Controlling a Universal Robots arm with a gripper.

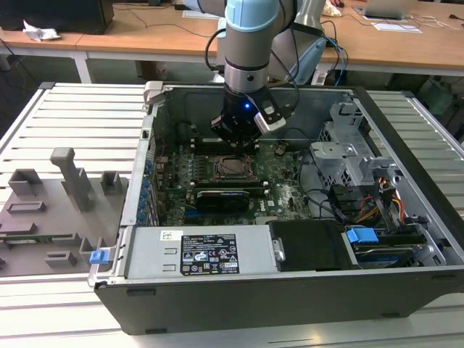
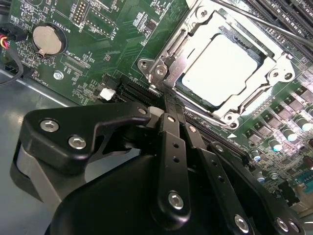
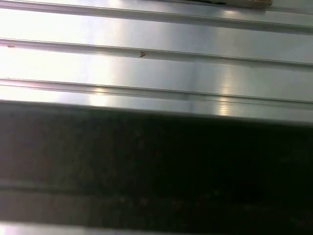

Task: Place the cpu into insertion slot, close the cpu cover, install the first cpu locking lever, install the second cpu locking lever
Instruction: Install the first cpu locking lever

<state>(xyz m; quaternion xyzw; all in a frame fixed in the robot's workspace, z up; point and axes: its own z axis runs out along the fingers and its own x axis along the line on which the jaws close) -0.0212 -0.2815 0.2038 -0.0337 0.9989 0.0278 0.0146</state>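
Claw [image 2: 164, 95] looks pinched shut, holding nothing visible, tips at the corner of the cpu cover [image 2: 193, 36], already down over the seated cpu [image 2: 225, 66].

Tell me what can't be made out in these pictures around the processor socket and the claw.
- Claw tips: in the second wrist view its own black links cover them near the dull silver metal cover frame; open or shut is unclear.
- Pale silver-grey square chip: visible in the frame's window, but its seating underneath is hidden.
- Socket in the exterior view: too small to show lever positions; the claw hangs just above.
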